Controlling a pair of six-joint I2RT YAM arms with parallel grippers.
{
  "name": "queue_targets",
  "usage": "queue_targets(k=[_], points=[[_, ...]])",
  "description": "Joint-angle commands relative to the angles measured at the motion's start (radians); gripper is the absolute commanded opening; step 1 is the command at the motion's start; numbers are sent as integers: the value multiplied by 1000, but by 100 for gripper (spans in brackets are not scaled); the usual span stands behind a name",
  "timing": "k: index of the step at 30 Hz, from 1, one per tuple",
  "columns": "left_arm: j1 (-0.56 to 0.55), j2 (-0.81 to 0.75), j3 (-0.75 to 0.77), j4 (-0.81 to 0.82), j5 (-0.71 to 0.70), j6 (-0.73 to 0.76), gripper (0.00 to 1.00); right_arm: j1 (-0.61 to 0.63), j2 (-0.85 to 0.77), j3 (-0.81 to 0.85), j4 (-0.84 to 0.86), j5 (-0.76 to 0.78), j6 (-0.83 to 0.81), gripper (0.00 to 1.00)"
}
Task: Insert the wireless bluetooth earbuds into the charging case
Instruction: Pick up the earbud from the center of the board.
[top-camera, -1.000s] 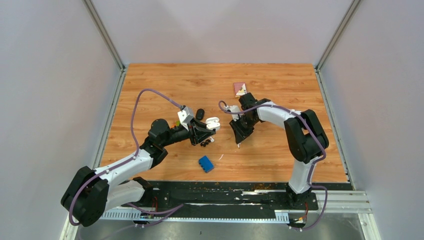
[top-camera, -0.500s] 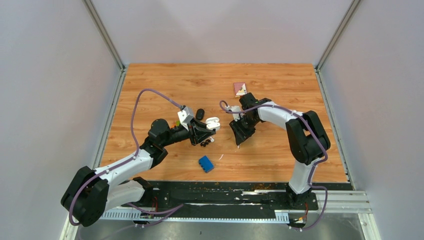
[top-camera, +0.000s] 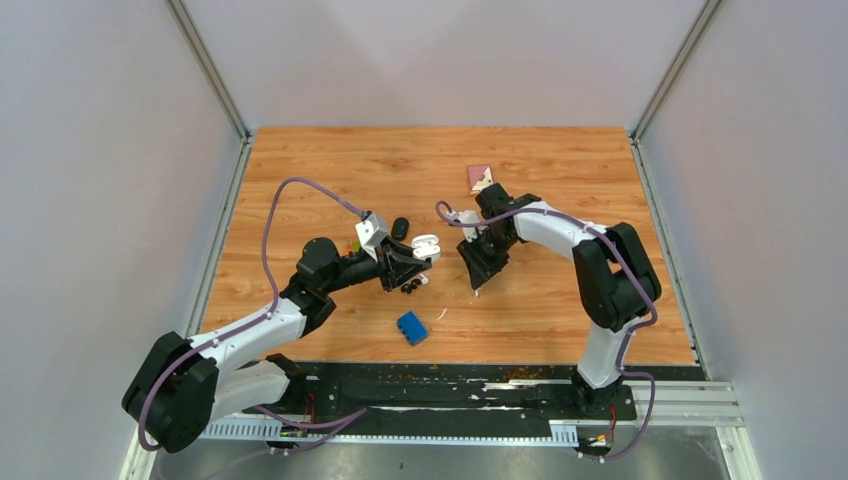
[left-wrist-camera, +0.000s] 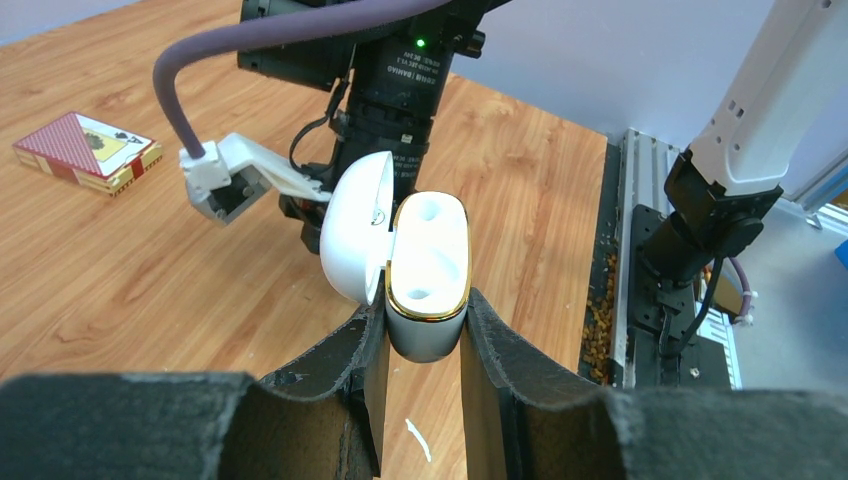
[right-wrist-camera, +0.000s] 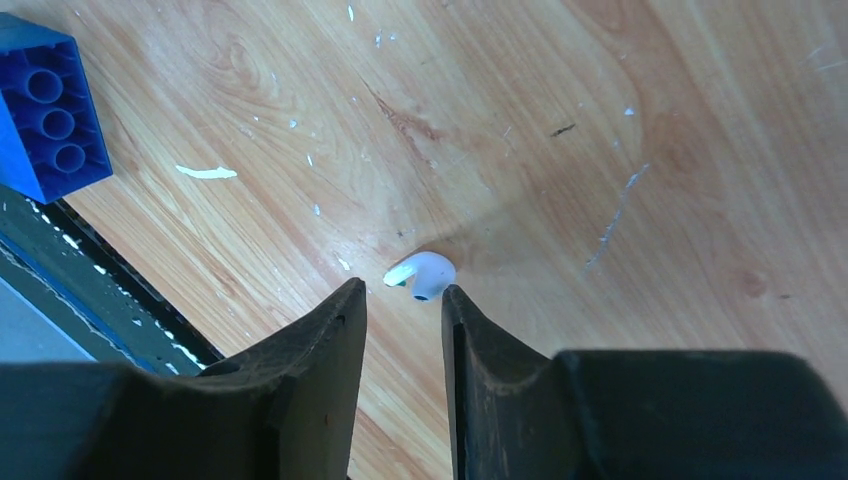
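The white charging case (left-wrist-camera: 428, 275) is clamped upright between the pads of the left tool (left-wrist-camera: 422, 305), lid (left-wrist-camera: 355, 240) swung back to the left and both gold-rimmed sockets seen empty. Over at the right tool (right-wrist-camera: 400, 290), the fingers are held apart, a clear gap between them, pointing down at the desk (top-camera: 300, 180). One white earbud (right-wrist-camera: 422, 274) is seen right at their tips, close against the right-hand finger and free of the other; it rests on the wood. A few small black things (top-camera: 408, 287) are spotted on the desk just below the left tool. A blue block (top-camera: 411, 327) is found nearer the bases, a white scrap (top-camera: 441, 313) just beside it, and a card pack (top-camera: 480, 178) lies well beyond the right tool.
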Motion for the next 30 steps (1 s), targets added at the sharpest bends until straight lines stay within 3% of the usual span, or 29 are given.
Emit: queue_targets(k=[1, 9, 14, 24, 30], points=[[2, -5, 34, 34, 7, 1, 1, -62, -108, -24, 68, -81, -153, 36], [2, -4, 29, 43, 12, 1, 1, -196, -170, -113, 127, -340, -681, 41], [2, 7, 28, 43, 11, 2, 1, -193, -200, -180, 177, -432, -933, 44], [2, 38, 34, 41, 12, 7, 1, -151, -143, -187, 89, -325, -1250, 45], [3, 44, 32, 41, 13, 6, 1, -128, -127, -209, 84, -274, -1328, 46]])
